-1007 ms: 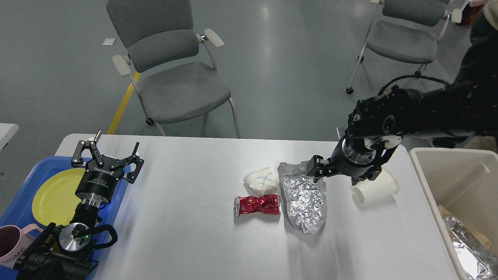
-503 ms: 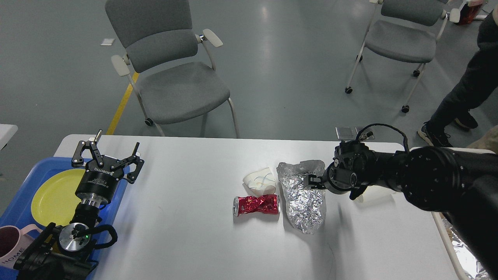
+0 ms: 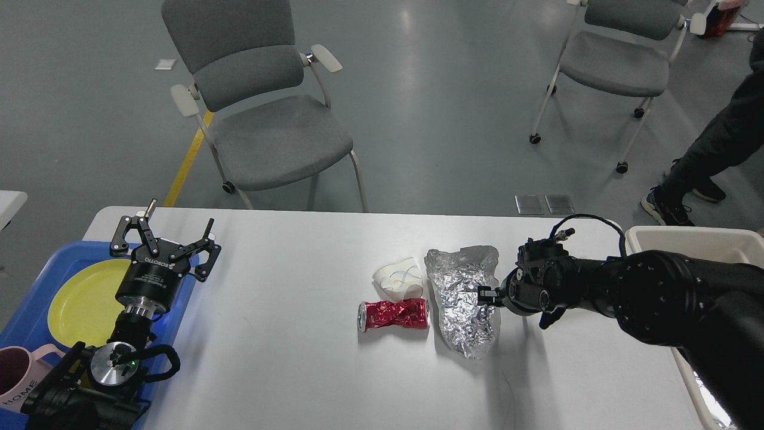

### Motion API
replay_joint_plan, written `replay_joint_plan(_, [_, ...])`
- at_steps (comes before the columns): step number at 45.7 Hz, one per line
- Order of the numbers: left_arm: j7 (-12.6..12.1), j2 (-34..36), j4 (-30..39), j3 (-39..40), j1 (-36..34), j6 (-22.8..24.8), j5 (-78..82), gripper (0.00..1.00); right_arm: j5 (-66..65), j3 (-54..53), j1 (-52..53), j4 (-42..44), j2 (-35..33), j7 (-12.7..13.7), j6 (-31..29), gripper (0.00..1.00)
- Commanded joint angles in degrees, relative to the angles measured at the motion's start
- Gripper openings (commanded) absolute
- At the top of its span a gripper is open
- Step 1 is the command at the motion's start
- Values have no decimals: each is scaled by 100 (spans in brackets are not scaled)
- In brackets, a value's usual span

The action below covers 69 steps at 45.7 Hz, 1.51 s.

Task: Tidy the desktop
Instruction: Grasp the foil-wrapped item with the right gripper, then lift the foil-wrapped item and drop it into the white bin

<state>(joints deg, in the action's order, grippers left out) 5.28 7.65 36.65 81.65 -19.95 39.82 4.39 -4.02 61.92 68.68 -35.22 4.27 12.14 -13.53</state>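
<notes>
The white desktop (image 3: 286,334) holds a crushed red can (image 3: 394,315), a crumpled white paper wad (image 3: 399,278) and a wrinkled sheet of silver foil (image 3: 462,298) near its middle. My right gripper (image 3: 486,295) lies low over the table at the foil's right edge and touches it or nearly so. It is dark and seen end-on, so its fingers cannot be told apart. My left gripper (image 3: 167,237) is open and empty, level above the right rim of the blue tray (image 3: 33,280).
The blue tray holds a yellow plate (image 3: 83,301) and a pink mug (image 3: 15,376). A beige bin (image 3: 686,237) stands at the table's right end, partly hidden by my right arm. Two grey chairs (image 3: 268,119) and a person's leg (image 3: 710,149) are beyond the table.
My right arm has dropped low and slid toward me along the foil's right edge. The white paper cup seen one second ago is now hidden. The left arm has not moved.
</notes>
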Motion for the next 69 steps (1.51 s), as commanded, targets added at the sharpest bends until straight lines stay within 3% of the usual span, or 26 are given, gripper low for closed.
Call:
replay_joint_plan(1, [0,0,0,0,0,0,0,96,24,-13,22,-46,-5,7,-27,11])
replay_joint_plan(2, [0,0,0,0,0,0,0,96,33,-13,14,-46,4,7,-27,2])
replay_joint_plan(3, [0,0,0,0,0,0,0,96,33,-13,14,-46,-5,16,-36,0])
replay_joint_plan(29, [0,0,0,0,0,0,0,96,60,-92,75,-257,-23,16,8,0])
replay_joint_plan(38, [0,0,0,0,0,0,0,96,68,-92,364,-792,-356,7,-1,0])
replay_joint_plan(51, [0,0,0,0,0,0,0,96,104,-66,2288,-2875,-1569,-2,-176,0])
replay_joint_plan(62, [8,0,0,0,0,0,0,96,411,479,4556,-4466,-1956,-28,-1705,0])
replay_joint_plan(69, [8,0,0,0,0,0,0,96,649,883,5734,-5467,-2097,-81,-1934,0])
